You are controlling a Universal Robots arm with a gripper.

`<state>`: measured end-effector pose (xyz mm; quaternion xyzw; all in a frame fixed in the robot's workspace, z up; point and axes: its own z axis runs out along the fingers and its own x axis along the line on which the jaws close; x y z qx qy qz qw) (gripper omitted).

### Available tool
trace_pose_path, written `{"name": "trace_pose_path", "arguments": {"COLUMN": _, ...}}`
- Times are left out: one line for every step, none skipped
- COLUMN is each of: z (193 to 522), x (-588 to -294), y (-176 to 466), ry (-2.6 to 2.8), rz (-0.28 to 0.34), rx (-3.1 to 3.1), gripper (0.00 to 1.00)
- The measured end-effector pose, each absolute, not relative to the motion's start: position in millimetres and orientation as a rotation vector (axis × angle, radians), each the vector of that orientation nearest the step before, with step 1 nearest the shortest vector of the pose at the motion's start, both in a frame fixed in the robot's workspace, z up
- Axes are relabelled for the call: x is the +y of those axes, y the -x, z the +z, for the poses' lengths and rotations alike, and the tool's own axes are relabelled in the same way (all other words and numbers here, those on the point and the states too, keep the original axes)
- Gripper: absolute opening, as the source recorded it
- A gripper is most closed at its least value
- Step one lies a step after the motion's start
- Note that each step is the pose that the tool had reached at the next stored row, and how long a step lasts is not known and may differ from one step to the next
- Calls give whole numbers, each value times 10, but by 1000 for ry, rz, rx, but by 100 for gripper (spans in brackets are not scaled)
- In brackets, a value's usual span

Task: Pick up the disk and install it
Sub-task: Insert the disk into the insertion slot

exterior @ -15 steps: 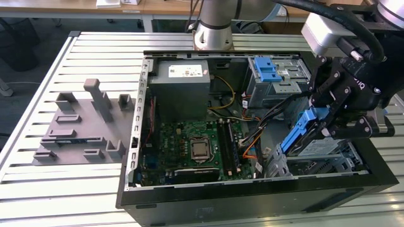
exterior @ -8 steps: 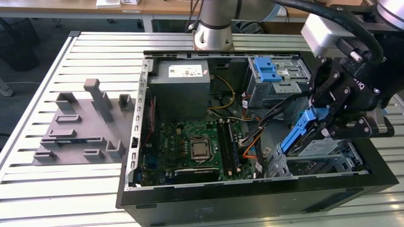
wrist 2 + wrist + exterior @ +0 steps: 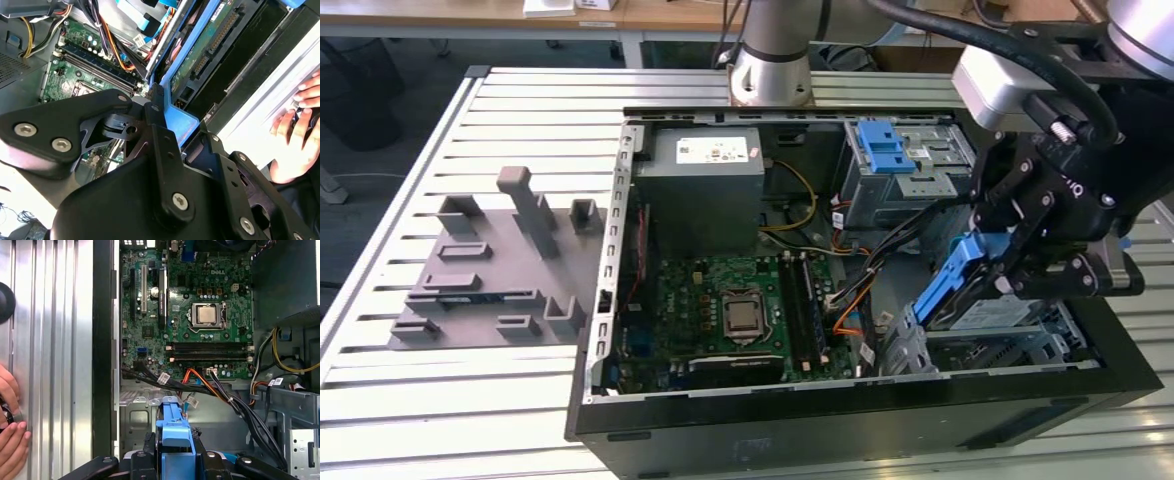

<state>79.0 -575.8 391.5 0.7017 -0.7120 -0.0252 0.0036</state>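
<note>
- Over the bay point(image 3: 987, 345) at the exterior view's right of the computer case point(image 3: 854, 430), the hand point(image 3: 1041, 265) is clamped on the disk point(image 3: 967, 300), which is held tilted.
- Second wrist view: the disk point(image 3: 197, 60) sits askew. I judge it could jam on the bay's edge.
- First wrist view: loose cables point(image 3: 235, 405) run just beside the bay and might snag. A person's fingers point(image 3: 12, 440) lie at the bench point(image 3: 50, 340).

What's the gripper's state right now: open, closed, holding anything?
Gripper: jaws closed on the disk, held tilted over the open computer case.
</note>
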Motion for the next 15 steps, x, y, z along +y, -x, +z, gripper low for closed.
{"name": "trace_pose_path", "arguments": {"z": 3910, "x": -5758, "y": -789, "ry": -2199, "rz": -79, "rx": -2232, "gripper": 37}}
{"name": "trace_pose_path", "arguments": {"z": 3907, "x": -5758, "y": -790, "ry": -2199, "rz": -79, "rx": -2232, "gripper": 37}}
{"name": "trace_pose_path", "arguments": {"z": 3905, "x": -5758, "y": -790, "ry": -2199, "rz": -79, "rx": -2232, "gripper": 37}}
{"name": "trace_pose_path", "arguments": {"z": 3903, "x": -5758, "y": -789, "ry": -2199, "rz": -78, "rx": -2232, "gripper": 37}}
{"name": "trace_pose_path", "arguments": {"z": 3901, "x": -5758, "y": -789, "ry": -2199, "rz": -79, "rx": -2232, "gripper": 38}}
{"name": "trace_pose_path", "arguments": {"z": 3899, "x": -5758, "y": -789, "ry": -2199, "rz": -79, "rx": -2232, "gripper": 38}}
{"name": "trace_pose_path", "arguments": {"z": 3897, "x": -5758, "y": -789, "ry": -2200, "rz": -79, "rx": -2232, "gripper": 44}}
{"name": "trace_pose_path", "arguments": {"z": 3897, "x": -5758, "y": -790, "ry": -2199, "rz": -79, "rx": -2232, "gripper": 44}}
{"name": "trace_pose_path", "arguments": {"z": 3897, "x": -5758, "y": -790, "ry": -2199, "rz": -79, "rx": -2232, "gripper": 50}}
{"name": "trace_pose_path", "arguments": {"z": 3896, "x": -5758, "y": -790, "ry": -2199, "rz": -79, "rx": -2232, "gripper": 50}}
{"name": "trace_pose_path", "arguments": {"z": 3895, "x": -5758, "y": -789, "ry": -2199, "rz": -79, "rx": -2232, "gripper": 50}}
{"name": "trace_pose_path", "arguments": {"z": 3895, "x": -5758, "y": -789, "ry": -2199, "rz": -79, "rx": -2232, "gripper": 50}}
{"name": "trace_pose_path", "arguments": {"z": 3894, "x": -5758, "y": -789, "ry": -2199, "rz": -79, "rx": -2232, "gripper": 50}}
{"name": "trace_pose_path", "arguments": {"z": 3893, "x": -5758, "y": -789, "ry": -2199, "rz": -79, "rx": -2232, "gripper": 48}}
{"name": "trace_pose_path", "arguments": {"z": 3892, "x": -5758, "y": -789, "ry": -2199, "rz": -79, "rx": -2232, "gripper": 42}}
